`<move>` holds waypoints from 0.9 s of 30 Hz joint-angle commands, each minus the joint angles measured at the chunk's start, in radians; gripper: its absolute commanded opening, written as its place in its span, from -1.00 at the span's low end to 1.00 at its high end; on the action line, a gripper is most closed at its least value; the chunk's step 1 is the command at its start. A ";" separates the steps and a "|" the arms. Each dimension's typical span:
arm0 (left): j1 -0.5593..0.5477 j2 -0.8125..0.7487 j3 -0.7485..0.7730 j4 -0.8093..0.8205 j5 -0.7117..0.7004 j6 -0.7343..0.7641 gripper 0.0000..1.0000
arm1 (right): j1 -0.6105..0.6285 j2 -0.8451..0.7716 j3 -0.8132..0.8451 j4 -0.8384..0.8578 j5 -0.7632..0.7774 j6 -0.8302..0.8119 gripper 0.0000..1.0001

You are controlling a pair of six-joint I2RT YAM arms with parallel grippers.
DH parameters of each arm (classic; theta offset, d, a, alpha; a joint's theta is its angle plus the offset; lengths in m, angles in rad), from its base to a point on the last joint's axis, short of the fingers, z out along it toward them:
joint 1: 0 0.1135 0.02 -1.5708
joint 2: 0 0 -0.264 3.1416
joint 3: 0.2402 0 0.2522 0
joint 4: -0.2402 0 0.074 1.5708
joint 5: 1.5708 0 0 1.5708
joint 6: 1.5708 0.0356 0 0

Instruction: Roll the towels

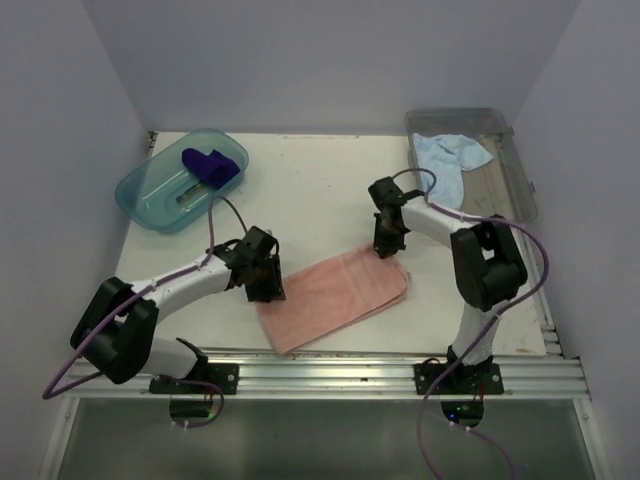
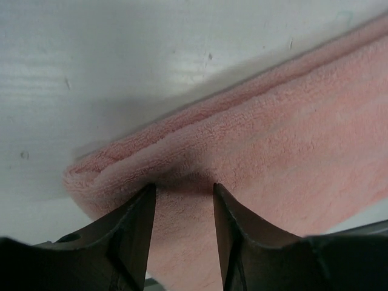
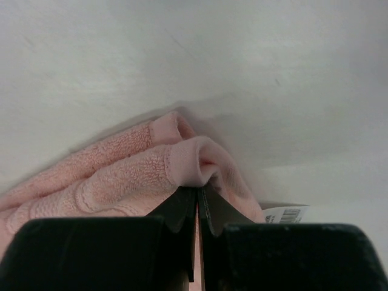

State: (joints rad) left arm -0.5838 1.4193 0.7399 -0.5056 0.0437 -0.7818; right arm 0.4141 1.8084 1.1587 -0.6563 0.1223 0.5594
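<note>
Far left we see a rounded teal translucent plastic tub [image 1: 150,200] with the dark purple towel [image 1: 212,165] bunched inside. The left fingers [image 2: 133,230] stand apart, not closed, tips down on the left folded edge of the salmon pink towel [image 1: 335,298], a fuzzy terry rectangle lying flat mid-worktop [image 1: 320,180]. The right fingers [image 3: 179,206] pinch tight on its puckered right corner. Far right, a clear grey bin [image 1: 510,180] holds the crumpled light blue towel [image 1: 450,155].

White table [image 1: 320,190] carries 3 items: salmon towel [image 1: 335,297] spread flat at front centre, teal tub [image 1: 140,200] far left, clear bin [image 1: 520,195] far right corner.
</note>
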 commanded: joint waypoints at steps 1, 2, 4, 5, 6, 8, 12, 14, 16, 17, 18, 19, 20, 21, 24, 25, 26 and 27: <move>-0.017 -0.107 -0.050 -0.106 0.068 -0.005 -0.04 | 0.008 0.213 0.204 0.054 0.016 -0.021 -0.95; -0.030 -0.124 -0.045 -0.119 0.076 -0.005 -0.02 | 0.008 0.267 0.272 0.046 0.011 -0.036 -0.95; -0.060 -0.172 -0.030 -0.128 0.099 -0.002 -0.01 | 0.012 0.403 0.496 0.005 -0.015 -0.052 -0.95; -0.070 -0.189 -0.024 -0.125 0.104 -0.004 0.00 | 0.012 0.439 0.622 -0.003 -0.036 -0.068 -0.94; -0.071 -0.219 -0.014 -0.120 0.122 -0.002 0.00 | 0.014 0.468 0.680 -0.005 -0.062 -0.073 -0.94; -0.073 -0.240 0.015 -0.097 0.130 0.010 -0.01 | 0.018 0.511 0.804 -0.014 -0.116 -0.091 -0.88; -0.071 -0.185 0.128 -0.086 0.119 0.042 -0.07 | 0.025 0.419 0.820 0.001 -0.139 -0.119 -0.61; -0.071 -0.136 0.179 -0.083 0.095 0.076 -0.12 | 0.023 0.307 0.744 0.006 -0.125 -0.124 -0.45; -0.071 -0.053 0.251 -0.068 0.078 0.114 -0.18 | 0.025 0.222 0.666 0.007 -0.099 -0.116 -0.45; -0.071 -0.022 0.272 -0.057 0.062 0.131 -0.20 | 0.026 0.147 0.570 0.018 -0.092 -0.105 -0.45; -0.070 0.043 0.318 -0.060 0.053 0.151 -0.24 | 0.025 0.108 0.518 0.026 -0.090 -0.093 -0.44; -0.065 0.079 0.350 -0.080 0.041 0.183 -0.28 | 0.031 0.083 0.466 0.038 -0.093 -0.058 -0.44; -0.054 0.113 0.378 -0.094 0.027 0.200 -0.33 | 0.035 0.056 0.393 0.038 -0.089 -0.046 -0.45; -0.033 0.163 0.415 -0.106 0.027 0.217 -0.38 | 0.040 0.048 0.366 0.024 -0.054 -0.035 -0.46; -0.013 0.211 0.441 -0.122 0.044 0.272 -0.45 | 0.046 0.006 0.233 0.067 -0.064 -0.001 -0.46; -0.014 0.217 0.435 -0.123 0.050 0.282 -0.46 | 0.048 0.002 0.207 0.086 -0.065 0.005 -0.46; -0.013 0.222 0.411 -0.122 0.068 0.285 -0.46 | 0.046 0.011 0.191 0.089 -0.062 0.005 -0.46; -0.014 0.222 0.392 -0.117 0.085 0.286 -0.47 | 0.048 0.023 0.191 0.089 -0.061 0.004 -0.46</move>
State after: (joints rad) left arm -0.6010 1.6463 1.1393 -0.6048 0.1032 -0.5663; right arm 0.4545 1.7981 1.3991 -0.5949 0.0429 0.5316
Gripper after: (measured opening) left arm 0.270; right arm 0.270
